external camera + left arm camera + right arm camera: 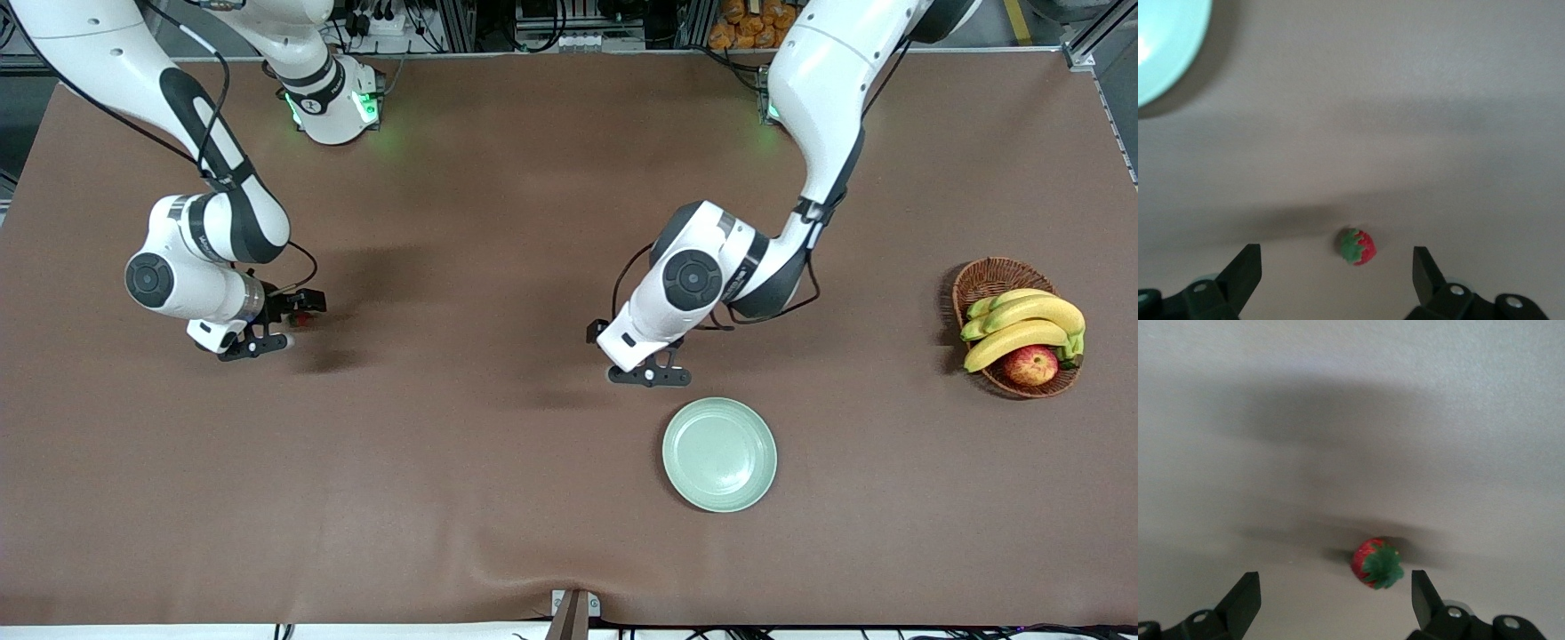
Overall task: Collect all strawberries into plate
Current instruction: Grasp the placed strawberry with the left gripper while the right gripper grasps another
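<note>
The pale mint-green plate [718, 454] lies on the brown table, nearer to the front camera than the left gripper; its rim shows in the left wrist view [1168, 57]. My left gripper [642, 363] is open well above the table beside the plate, with a strawberry [1357, 247] lying below its fingers [1338, 259]. My right gripper [283, 325] is open low over the table at the right arm's end, with another strawberry [1377, 563] [304, 317] between its fingers [1335, 583], close to one finger. The third strawberry is out of view.
A brown wicker basket [987, 277] with bananas [1022, 324] and a red-yellow apple [1030, 364] stands at the left arm's end of the table. A clamp [573, 613] sits at the table's front edge.
</note>
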You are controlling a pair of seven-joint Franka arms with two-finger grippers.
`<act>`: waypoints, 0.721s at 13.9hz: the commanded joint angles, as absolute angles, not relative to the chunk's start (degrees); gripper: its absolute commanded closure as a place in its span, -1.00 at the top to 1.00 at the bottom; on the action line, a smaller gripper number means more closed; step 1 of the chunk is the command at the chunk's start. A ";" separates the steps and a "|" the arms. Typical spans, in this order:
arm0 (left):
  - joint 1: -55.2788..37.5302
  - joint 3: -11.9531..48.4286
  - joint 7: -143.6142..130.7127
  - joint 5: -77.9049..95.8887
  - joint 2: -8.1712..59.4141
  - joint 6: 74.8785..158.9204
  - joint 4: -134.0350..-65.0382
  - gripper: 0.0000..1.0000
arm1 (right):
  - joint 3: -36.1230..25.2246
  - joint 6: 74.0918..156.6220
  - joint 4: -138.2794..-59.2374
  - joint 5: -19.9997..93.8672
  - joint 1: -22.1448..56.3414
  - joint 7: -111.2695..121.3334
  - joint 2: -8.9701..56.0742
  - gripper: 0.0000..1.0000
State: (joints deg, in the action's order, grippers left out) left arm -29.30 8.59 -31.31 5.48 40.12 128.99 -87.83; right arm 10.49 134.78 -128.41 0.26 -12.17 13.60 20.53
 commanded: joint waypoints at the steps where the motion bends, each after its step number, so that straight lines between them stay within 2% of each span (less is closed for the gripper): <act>1: -31.11 7.91 -35.76 2.56 41.92 131.04 -87.36 1.00 | 11.51 135.88 -128.41 -1.76 -14.23 13.97 21.71 1.00; 5: -32.87 8.00 -38.31 1.76 43.59 131.22 -87.37 1.00 | 11.51 138.25 -128.14 -1.76 -15.82 14.15 23.81 1.00; 7: -33.48 7.91 -39.11 1.67 44.12 131.22 -87.45 0.93 | 11.51 138.25 -128.06 -1.76 -15.73 14.24 23.82 0.95; 8: -33.49 7.91 -39.11 1.67 44.56 131.31 -87.45 0.87 | 11.51 138.25 -127.88 -1.84 -15.73 14.50 23.82 0.56; 9: -33.66 7.91 -39.20 1.67 44.82 131.66 -87.45 0.84 | 11.51 138.25 -127.71 -1.85 -15.91 15.29 23.82 0.29; 10: -33.92 7.82 -39.20 1.58 45.09 132.01 -87.63 0.71 | 11.51 138.25 -127.44 -1.85 -15.91 15.73 23.82 -0.19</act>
